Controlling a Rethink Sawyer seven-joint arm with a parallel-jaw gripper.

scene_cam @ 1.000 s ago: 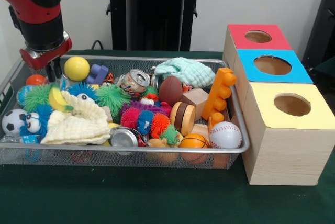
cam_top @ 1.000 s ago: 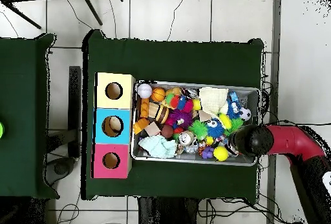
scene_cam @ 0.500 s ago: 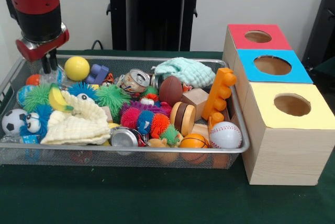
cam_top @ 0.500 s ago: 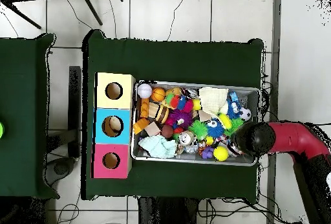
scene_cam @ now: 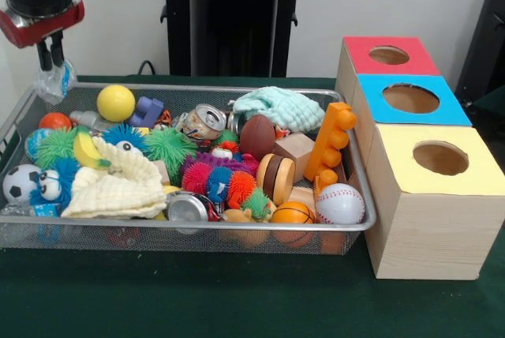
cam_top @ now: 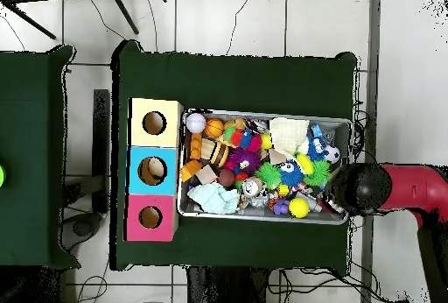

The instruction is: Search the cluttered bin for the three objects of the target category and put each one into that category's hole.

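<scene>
My gripper (scene_cam: 50, 63) hangs above the bin's far left corner, shut on a crumpled piece of clear plastic (scene_cam: 55, 83) that dangles clear of the clutter. The wire-mesh bin (scene_cam: 197, 88) below is full of toys, balls, cloths and crushed cans (scene_cam: 207, 121). To its right stand three wooden boxes with round holes: red (scene_cam: 388, 55), blue (scene_cam: 410, 99) and yellow (scene_cam: 440, 158). From overhead the arm's wrist (cam_top: 360, 187) sits over the bin's right end (cam_top: 348, 168) and hides the gripper and the plastic.
A yellow ball (scene_cam: 116, 103), a second can (scene_cam: 187, 207), a teal cloth (scene_cam: 278, 107), a cream cloth (scene_cam: 118, 184), a baseball (scene_cam: 340, 203) and a tall orange block (scene_cam: 331, 140) lie in the bin. A black stand (scene_cam: 233, 14) rises behind it.
The gripper has risen out of the bin's left corner and shifted left, lifting the clear plastic with it. The other items lie as before.
</scene>
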